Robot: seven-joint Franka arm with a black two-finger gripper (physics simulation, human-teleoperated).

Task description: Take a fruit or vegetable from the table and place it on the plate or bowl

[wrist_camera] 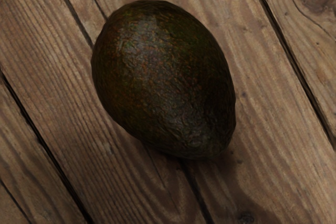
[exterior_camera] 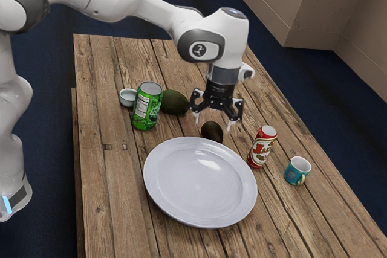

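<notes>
Hovering over a dark avocado [exterior_camera: 212, 132] with the gripper [exterior_camera: 213, 123], jaws spread wide and clasping nothing. Lying on the bare planks of the wooden table [exterior_camera: 103, 167], just beyond the far rim of the white plate [exterior_camera: 199, 200]; cannot tell whether touching it. From the wrist, looking straight down on the dark avocado [wrist_camera: 165, 77], with pebbled green-brown skin and planks all round. Toward the exterior view's left, a larger avocado [exterior_camera: 175, 102], a green can [exterior_camera: 147, 106] just beside it, and a small white bowl [exterior_camera: 127, 96]. Toward the exterior view's right of the plate, a red can [exterior_camera: 262, 147] and a teal mug [exterior_camera: 297, 170].
</notes>
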